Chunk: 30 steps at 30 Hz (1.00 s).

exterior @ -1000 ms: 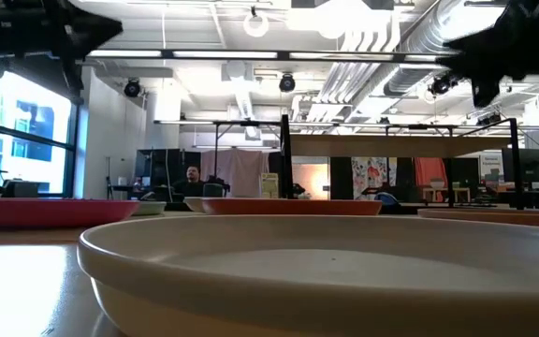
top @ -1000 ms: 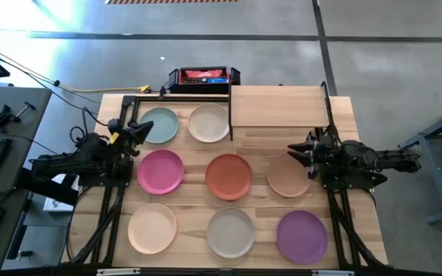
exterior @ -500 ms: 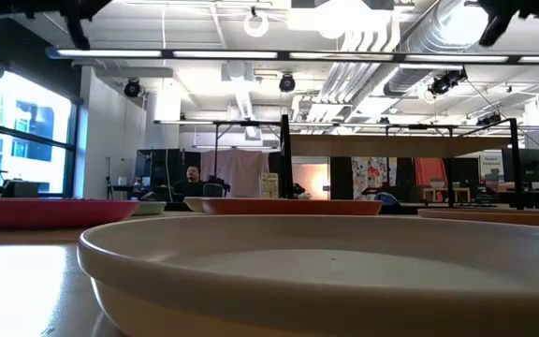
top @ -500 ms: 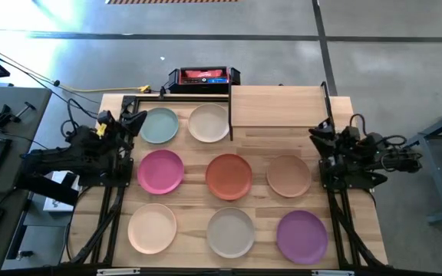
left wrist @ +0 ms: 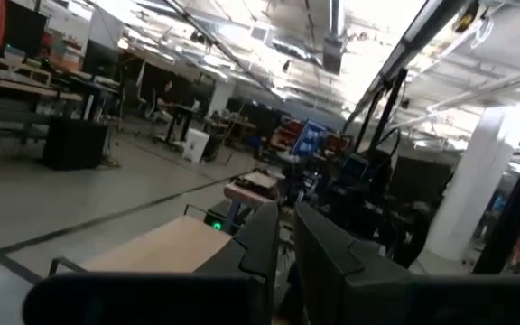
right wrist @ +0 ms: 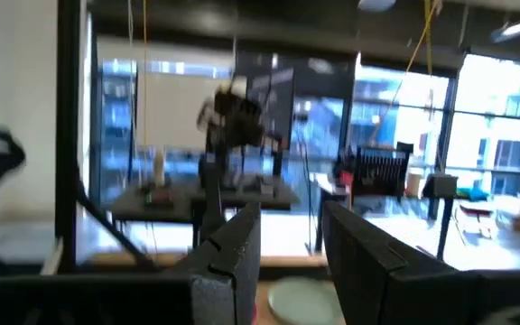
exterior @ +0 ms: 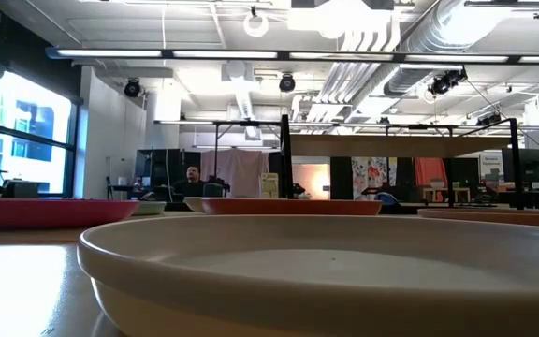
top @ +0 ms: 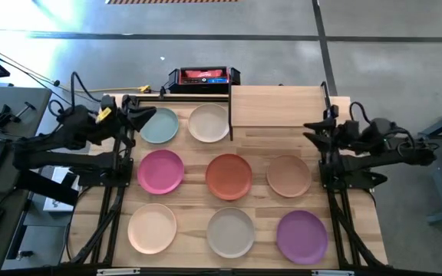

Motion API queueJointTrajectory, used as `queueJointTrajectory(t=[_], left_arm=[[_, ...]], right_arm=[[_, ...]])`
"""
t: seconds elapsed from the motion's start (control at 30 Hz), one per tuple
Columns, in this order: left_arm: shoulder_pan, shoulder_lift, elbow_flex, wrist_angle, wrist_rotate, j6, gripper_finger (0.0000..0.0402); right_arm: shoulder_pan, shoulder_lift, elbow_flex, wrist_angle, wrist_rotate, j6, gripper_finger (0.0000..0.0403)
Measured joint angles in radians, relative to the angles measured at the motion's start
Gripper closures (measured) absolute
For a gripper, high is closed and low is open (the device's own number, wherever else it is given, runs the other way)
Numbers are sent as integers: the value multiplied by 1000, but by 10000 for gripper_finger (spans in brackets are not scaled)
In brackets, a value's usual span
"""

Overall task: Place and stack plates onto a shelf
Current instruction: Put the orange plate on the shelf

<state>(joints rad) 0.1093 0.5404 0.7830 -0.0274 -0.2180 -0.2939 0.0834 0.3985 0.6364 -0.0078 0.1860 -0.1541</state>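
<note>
Eight plates lie flat on the wooden table in the high view: teal [top: 158, 125], cream [top: 209, 123], magenta [top: 160, 171], orange-red [top: 229, 175], tan [top: 288, 175], peach [top: 152, 228], pale grey [top: 231, 232] and purple [top: 302, 236]. The shelf [top: 277, 106] stands at the far right, its board bare. My left gripper [top: 140, 117] is raised beside the teal plate's left rim, fingers a narrow gap apart [left wrist: 285, 235]. My right gripper [top: 314, 131] is raised above the table between the shelf and the tan plate, open [right wrist: 292, 244]. Neither holds anything.
A black and red box [top: 203, 77] sits past the table's far edge. Black frame posts [top: 230, 115] stand between the cream plate and the shelf. In the low view the pale grey plate [exterior: 326, 271] fills the foreground, and a person [exterior: 192, 178] stands far back in the room.
Both arms have risen, leaving the low view, and their grippers have tipped up to point level. The left gripper has moved toward the far edge. The right gripper has drawn back from over the tan plate's rim toward the far right. No plate has moved.
</note>
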Motion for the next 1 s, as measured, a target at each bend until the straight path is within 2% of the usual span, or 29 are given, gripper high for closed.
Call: queueJointTrajectory(t=[0.23, 0.47, 0.77, 1.0], left_arm=[[0, 30, 18, -141, 0, -19, 374], [0, 75, 17, -284, 10, -98, 374], [0, 160, 17, -293, 35, -102, 374], [0, 228, 17, -290, 94, -172, 374]], right_arm=[[0, 179, 88, -64, -63, -3, 295], [2, 350, 104, -93, -110, 12, 295], [2, 551, 104, -93, -111, 94, 295], [0, 679, 104, -75, -111, 86, 295]])
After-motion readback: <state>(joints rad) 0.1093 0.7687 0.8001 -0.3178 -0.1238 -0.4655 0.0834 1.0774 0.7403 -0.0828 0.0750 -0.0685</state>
